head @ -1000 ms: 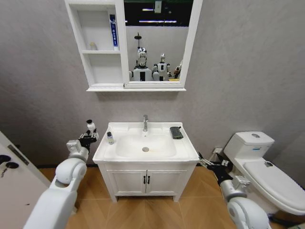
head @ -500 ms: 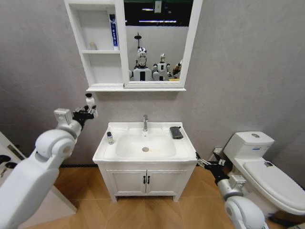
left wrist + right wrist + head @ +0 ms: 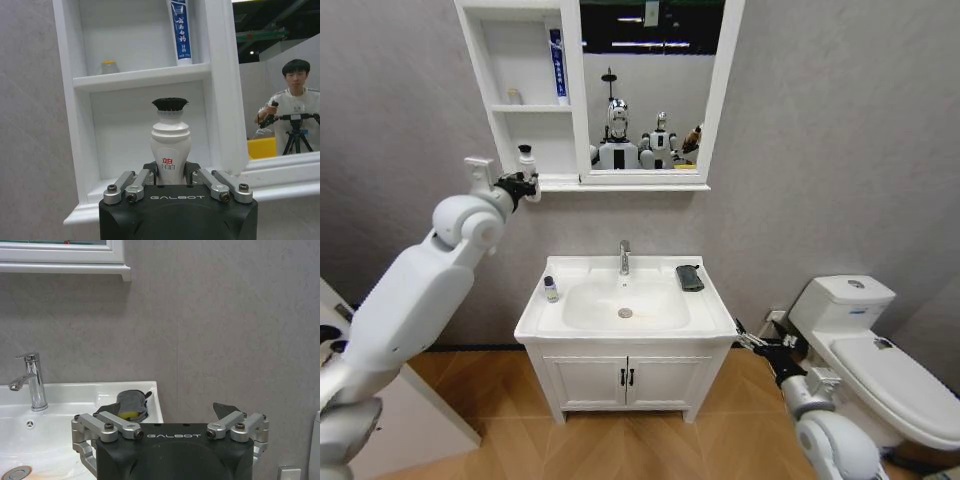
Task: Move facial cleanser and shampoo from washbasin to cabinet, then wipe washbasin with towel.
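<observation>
Upright, a white black-capped bottle point(image 3: 170, 145) between jaws.

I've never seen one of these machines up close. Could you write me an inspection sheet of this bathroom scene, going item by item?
Surface: white washbasin, bowl bare around the drain.
Job's things: white bottle with a black cap held upright in front of the cabinet bottom compartment; small bottle stands on the basin's left rim; dark towel lies at the back right.
Clutter: blue tube and a small item on the cabinet's shelves.
Claws: left claw shut on the white bottle; right claw open, low beside the basin.
Cables: nothing seen.
Surroundings: mirror, grey wall, toilet, wooden floor.
</observation>
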